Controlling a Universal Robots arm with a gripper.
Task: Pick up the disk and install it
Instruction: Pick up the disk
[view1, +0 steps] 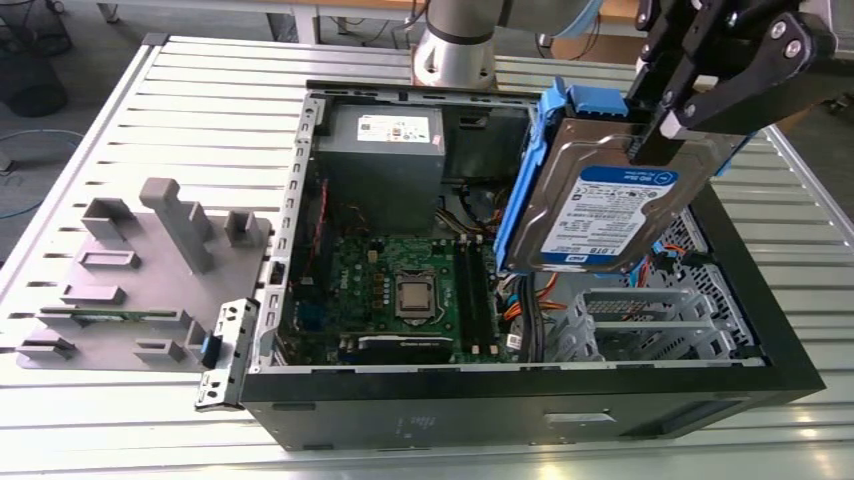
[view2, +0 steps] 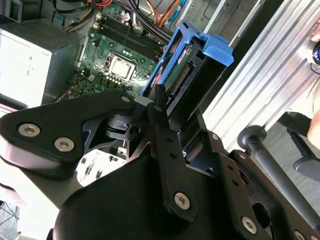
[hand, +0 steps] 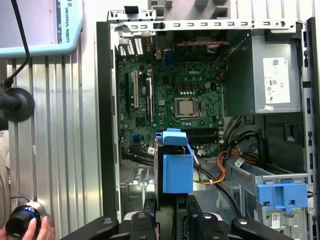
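The disk (view1: 607, 215), a silver hard drive with a blue-and-white label and blue side rails, hangs tilted above the right side of the open computer case (view1: 534, 410). My gripper (view1: 667, 135) is shut on its upper end, near the exterior view's top right. In the second wrist view the black fingers (view2: 159, 102) clamp the disk (view2: 185, 85) over the motherboard. In the first wrist view the disk (hand: 177, 172) shows edge-on, its blue rail above the case interior.
Inside the case lie the green motherboard (view1: 400, 290), the grey power-supply box (view1: 384, 150), a bare metal drive cage (view1: 641, 320) and a blue latch (hand: 281, 195). A grey fixture (view1: 134, 270) stands at the exterior view's left. A person's hand (hand: 30, 227) rests beside the case.
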